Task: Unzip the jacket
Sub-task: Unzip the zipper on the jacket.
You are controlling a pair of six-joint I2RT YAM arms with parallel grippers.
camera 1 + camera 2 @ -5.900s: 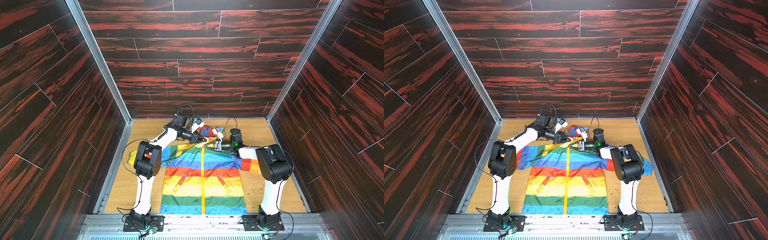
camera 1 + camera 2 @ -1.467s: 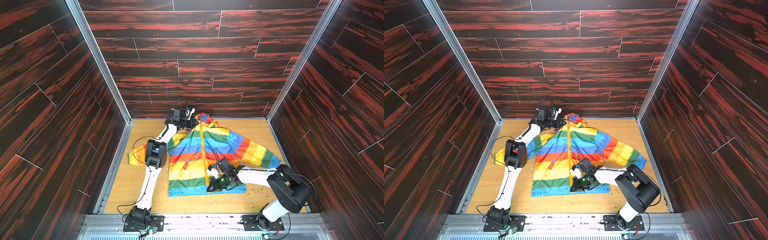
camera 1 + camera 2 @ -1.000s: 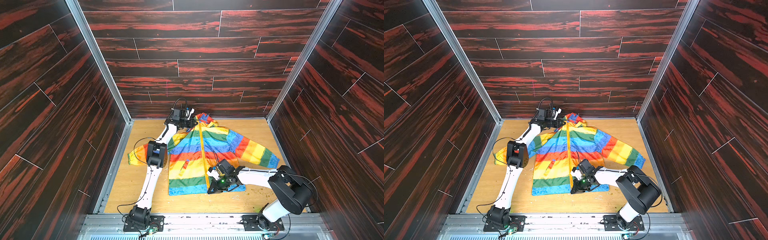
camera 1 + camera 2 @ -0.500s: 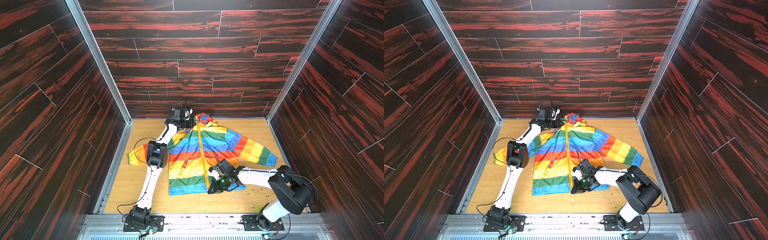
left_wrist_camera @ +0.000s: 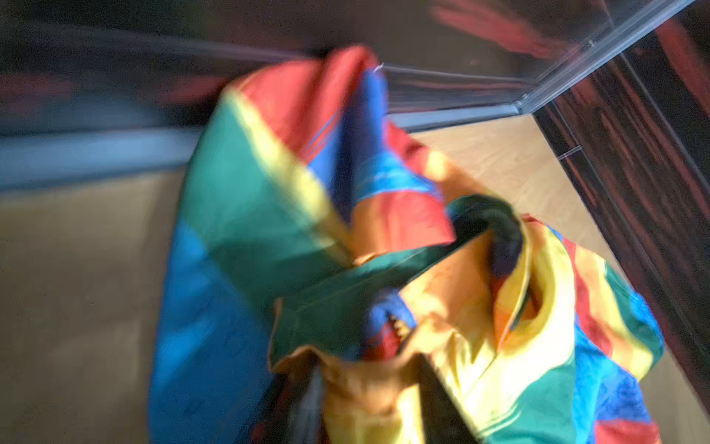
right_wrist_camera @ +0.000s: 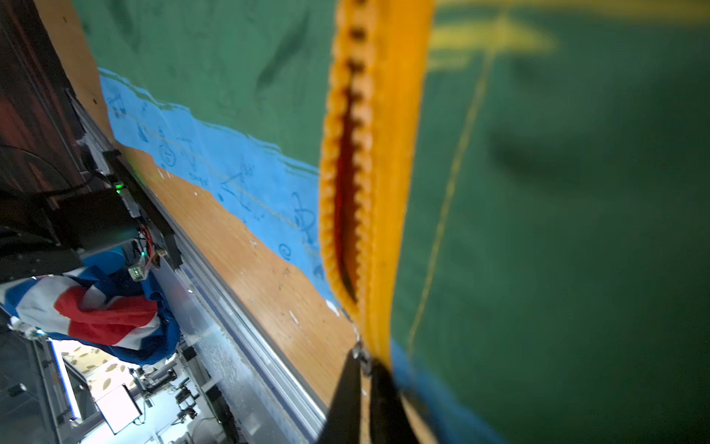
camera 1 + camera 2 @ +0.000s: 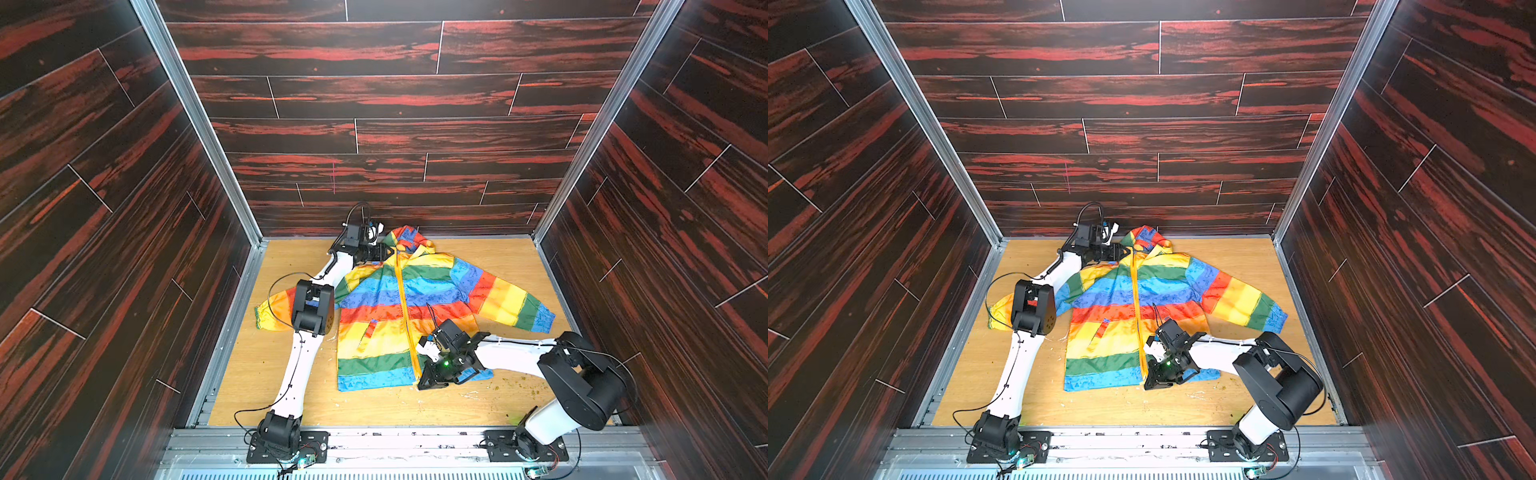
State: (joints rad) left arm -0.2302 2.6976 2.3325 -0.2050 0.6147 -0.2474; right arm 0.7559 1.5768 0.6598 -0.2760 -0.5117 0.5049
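- While the jacket lies front-up on the wooden table in both top views, its hood points at the back wall and its hem at the arm bases.
- The yellow zipper runs down the middle of the front, collar to hem.
- In the right wrist view the zipper teeth stand parted, with a dark slit between them that ends just short of the hem.
- The right gripper sits at the zipper's bottom end, on the hem. Its fingers are nearly together with a thin gap, tips at a small metal bit. I cannot tell whether it is pinching.
- The left gripper is at the collar, just beside the hood.
- The left wrist view is blurred: dark fingers sit apart with bunched fabric between them. I cannot tell whether they are gripping.
- One sleeve pokes out from under the left arm's elbow.
- The other sleeve lies spread flat, near the right arm.
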